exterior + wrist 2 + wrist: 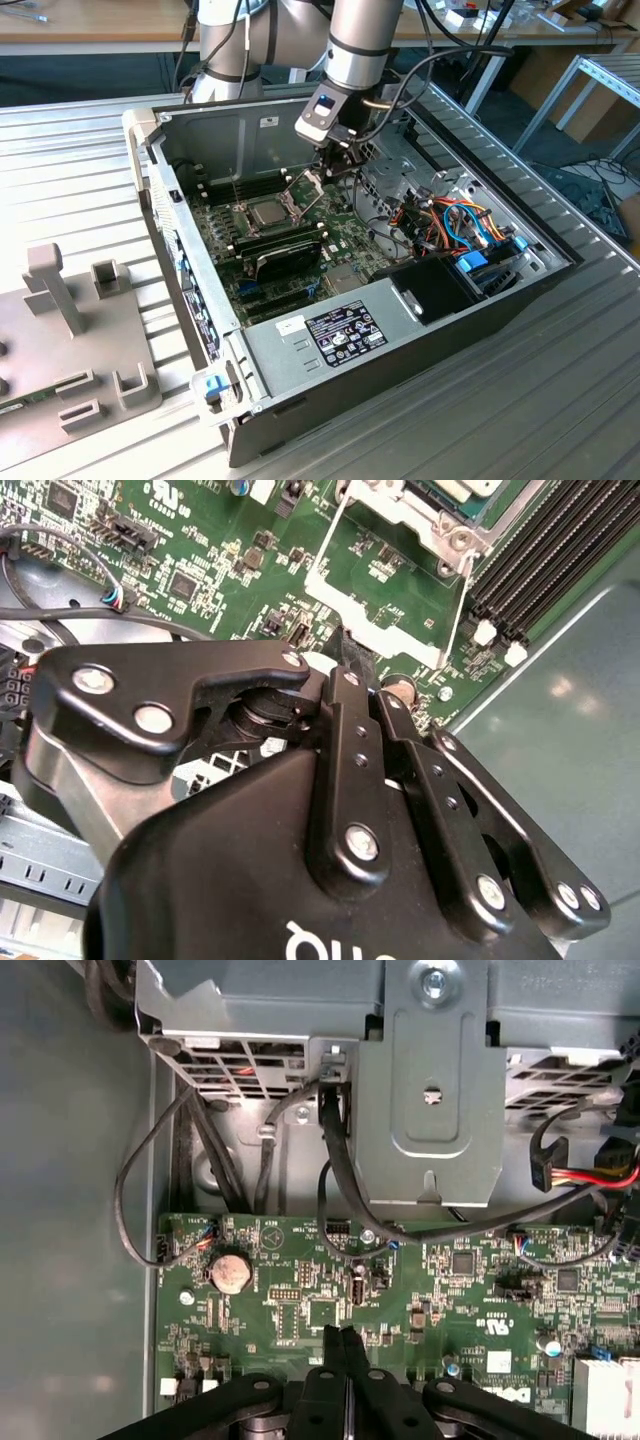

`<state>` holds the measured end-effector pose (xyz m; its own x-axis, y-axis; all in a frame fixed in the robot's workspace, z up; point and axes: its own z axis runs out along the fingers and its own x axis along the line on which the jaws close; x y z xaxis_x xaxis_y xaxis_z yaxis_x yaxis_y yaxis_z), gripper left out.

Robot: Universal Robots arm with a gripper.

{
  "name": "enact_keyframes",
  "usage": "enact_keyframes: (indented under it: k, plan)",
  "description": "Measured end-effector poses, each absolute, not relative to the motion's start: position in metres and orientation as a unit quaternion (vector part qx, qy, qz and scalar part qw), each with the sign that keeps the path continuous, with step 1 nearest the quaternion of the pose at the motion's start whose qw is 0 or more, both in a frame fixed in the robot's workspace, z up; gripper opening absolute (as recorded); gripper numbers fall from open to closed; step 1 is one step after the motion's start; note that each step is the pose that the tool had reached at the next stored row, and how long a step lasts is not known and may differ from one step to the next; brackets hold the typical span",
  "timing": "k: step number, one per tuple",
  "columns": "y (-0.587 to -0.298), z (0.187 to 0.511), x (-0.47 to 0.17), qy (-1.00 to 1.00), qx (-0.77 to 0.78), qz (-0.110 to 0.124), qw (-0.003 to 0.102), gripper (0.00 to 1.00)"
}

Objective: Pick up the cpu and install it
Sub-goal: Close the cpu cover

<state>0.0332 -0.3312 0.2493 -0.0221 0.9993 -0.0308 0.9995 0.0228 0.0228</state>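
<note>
In the open case (225, 125) the cpu (268, 212) is seen seated on the motherboard (345, 235), the gripper (332, 172) held pressed together beside the raised socket frame (308, 186).

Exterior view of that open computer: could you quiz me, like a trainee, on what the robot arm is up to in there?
1. True or false: the gripper is carrying the cpu.
2. In the first wrist view, the gripper's fingers are: A) spread wide, B) closed together, C) clamped on a cable.
3. Fill in: the hinged metal frame is swung ___.
Key: 1 false, since the cpu lies on the green motherboard; 2 B; 3 open.
</note>
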Motion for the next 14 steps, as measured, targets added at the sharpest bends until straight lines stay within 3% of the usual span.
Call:
enact_keyframes:
  k: [14]
  plan:
    - [-0.331,0.249,-0.001,0.715,0.699,-0.002,0.019,0.11]
